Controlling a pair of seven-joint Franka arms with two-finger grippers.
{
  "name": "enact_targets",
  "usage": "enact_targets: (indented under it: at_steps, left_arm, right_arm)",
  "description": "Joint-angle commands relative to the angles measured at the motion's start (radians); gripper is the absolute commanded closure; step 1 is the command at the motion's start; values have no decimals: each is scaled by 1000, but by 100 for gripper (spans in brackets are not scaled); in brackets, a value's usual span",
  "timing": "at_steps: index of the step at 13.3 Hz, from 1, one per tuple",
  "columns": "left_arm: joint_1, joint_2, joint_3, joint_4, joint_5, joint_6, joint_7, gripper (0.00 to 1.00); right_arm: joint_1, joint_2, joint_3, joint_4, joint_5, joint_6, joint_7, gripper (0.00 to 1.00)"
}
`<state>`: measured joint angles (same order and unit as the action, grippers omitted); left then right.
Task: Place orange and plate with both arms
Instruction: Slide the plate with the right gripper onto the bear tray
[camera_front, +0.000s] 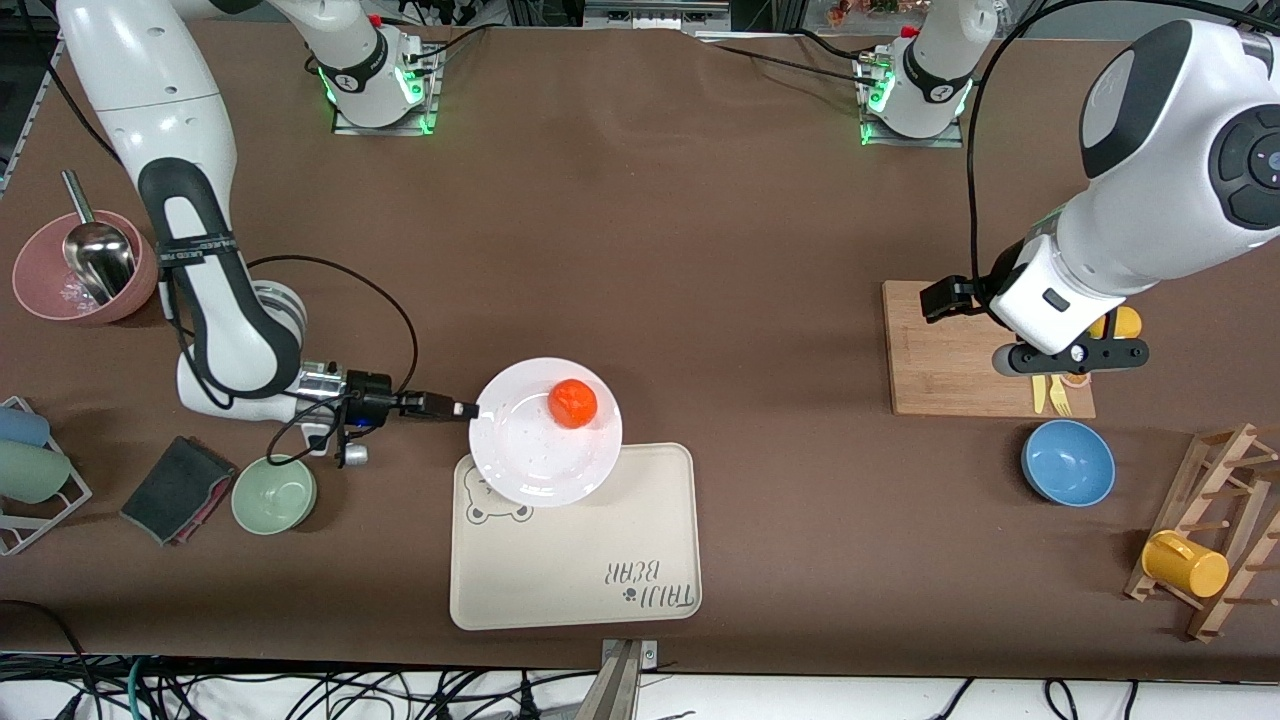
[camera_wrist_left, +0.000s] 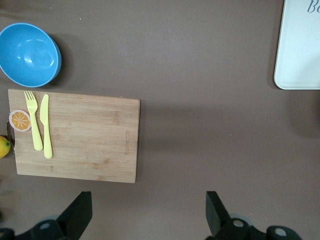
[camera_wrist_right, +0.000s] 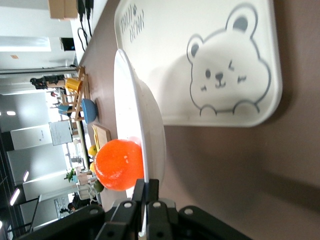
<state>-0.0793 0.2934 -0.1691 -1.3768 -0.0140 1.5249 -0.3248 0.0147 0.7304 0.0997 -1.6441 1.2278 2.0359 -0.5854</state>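
Observation:
The white plate (camera_front: 545, 432) carries the orange (camera_front: 572, 403) and hangs over the bear tray's corner toward the robots' bases. My right gripper (camera_front: 470, 409) is shut on the plate's rim at the right arm's end; in the right wrist view the plate (camera_wrist_right: 145, 130) is seen edge-on with the orange (camera_wrist_right: 119, 164) on it and my right gripper (camera_wrist_right: 147, 192) clamps the rim. My left gripper (camera_front: 1070, 357) is open and empty over the wooden cutting board (camera_front: 960, 350); in the left wrist view my left gripper (camera_wrist_left: 149, 210) hovers over bare table beside the board (camera_wrist_left: 85, 135).
The beige bear tray (camera_front: 590, 560) lies near the front edge. A blue bowl (camera_front: 1068, 462), yellow fork and knife (camera_wrist_left: 40, 125), orange slice (camera_wrist_left: 20, 120), a mug rack with yellow mug (camera_front: 1185, 563), a green bowl (camera_front: 274, 494), a dark sponge (camera_front: 177, 489) and a pink bowl with scoop (camera_front: 85, 265) stand around.

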Motion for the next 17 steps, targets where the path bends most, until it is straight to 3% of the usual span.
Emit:
enact_targets:
  at_steps: [1, 4, 8, 15, 17]
  left_arm:
    - [1, -10, -4, -7, 23, -3, 12, 0]
    - [-5, -8, -6, -7, 23, -2, 10, 0]
    - [-5, -10, -6, -7, 23, -2, 10, 0]
    - [-5, -10, -6, -7, 23, -2, 10, 0]
    - [-5, -8, -6, -7, 23, -2, 12, 0]
  right_arm:
    - [-27, 107, 6, 162, 27, -33, 7, 100]
    - [-25, 199, 6, 280, 111, -17, 12, 100]
    - [-6, 288, 8, 384, 124, 95, 13, 100]
    - [7, 323, 6, 397, 116, 118, 12, 100]
    - [7, 322, 6, 397, 116, 121, 7, 30]
